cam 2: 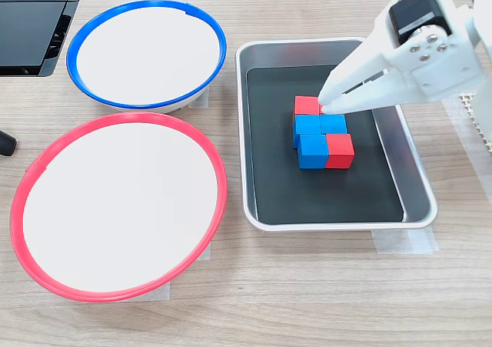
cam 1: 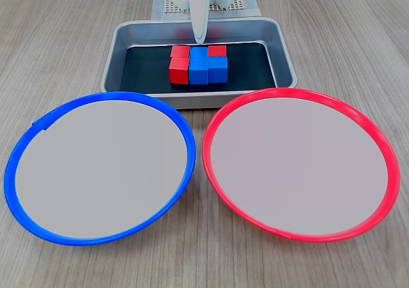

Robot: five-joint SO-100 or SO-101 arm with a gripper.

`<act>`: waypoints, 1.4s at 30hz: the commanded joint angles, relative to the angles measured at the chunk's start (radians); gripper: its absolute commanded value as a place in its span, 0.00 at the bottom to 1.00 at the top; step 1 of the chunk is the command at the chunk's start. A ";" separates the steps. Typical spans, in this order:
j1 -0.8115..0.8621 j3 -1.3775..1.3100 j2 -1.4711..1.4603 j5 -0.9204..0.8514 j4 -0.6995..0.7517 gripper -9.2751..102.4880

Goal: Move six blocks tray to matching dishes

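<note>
Inspecting: small matte red and blue cubes (cam 2: 321, 135), tightly clustered on rectangular silver metal tray (cam 2: 257, 131).
Handling: judged light, rigid, non-slip; grip opposite flat faces of an outer cube.
Tool: white tool (cam 2: 328, 101) over cluster; jaws shut.
Dishes: blue-rimmed round plate (cam 1: 25, 141), red-rimmed round plate (cam 1: 383, 147), unloaded.

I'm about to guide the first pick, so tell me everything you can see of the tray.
The tray is a rectangular silver metal pan with rounded corners, a raised rim and a black floor. It sits flat on the wooden table behind both dishes, with clear tape at one edge. All visible blocks, red and blue, sit clustered near its middle. The gripper hangs over the cluster's far side, tips at a red block.
</note>
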 commanded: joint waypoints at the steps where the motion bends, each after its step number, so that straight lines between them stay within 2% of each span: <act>1: 0.002 0.000 0.023 0.000 0.002 0.08; 36: -0.009 0.000 0.021 -0.037 0.000 0.08; 39: -0.044 -0.012 0.017 -0.048 0.035 0.08; 42: -0.023 -0.121 -0.124 -0.126 0.101 0.08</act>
